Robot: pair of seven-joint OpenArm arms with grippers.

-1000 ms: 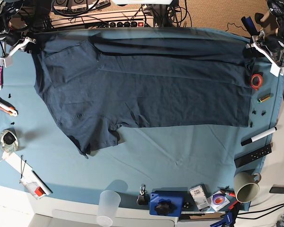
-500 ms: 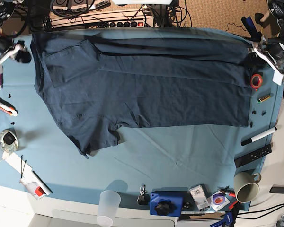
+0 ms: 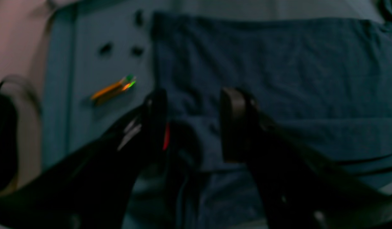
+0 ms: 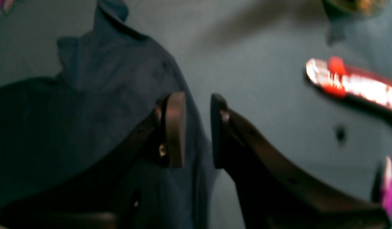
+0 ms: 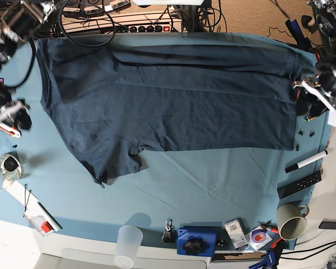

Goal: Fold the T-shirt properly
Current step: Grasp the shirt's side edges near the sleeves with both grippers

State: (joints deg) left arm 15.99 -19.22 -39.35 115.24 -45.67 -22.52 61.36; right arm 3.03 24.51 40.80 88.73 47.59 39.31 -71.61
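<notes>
1. Left wrist view: your left claw (image 3: 192,125) hangs with its two dark fingers (image 3: 232,124) well apart and nothing between them; it is open. The picture is blurred and dim. The T-shirt (image 3: 278,73) lies flat beyond and to the right of the claw, and its straight hem edge runs away from the left finger. To the left of the claw, on the teal table cloth (image 3: 78,105), you can see an orange marker (image 3: 113,89) and a few small dark bits further off.

2. Right wrist view: your right claw (image 4: 197,130) shows a narrow gap between its fingers (image 4: 175,128), and no cloth is caught in it. The T-shirt (image 4: 87,121) spreads below and to the left of the claw, its edge passing under the gap, with one corner sticking up at the far left. To the right of the claw lies a red and white tool (image 4: 351,84) on bare cloth, and a pink object (image 4: 386,184) sits at the near right edge.

3. Base view: the T-shirt (image 5: 173,101) lies spread across the far half of the table cloth (image 5: 213,190), one sleeve pointing toward the near side. Your left claw (image 5: 308,103) stands just beside the shirt's hem end. Your right claw (image 5: 19,117) stands near the collar end, off the cloth's dark edge. A white marker (image 5: 306,161) and a mug (image 5: 291,221) lie nearer than the left claw.
</notes>
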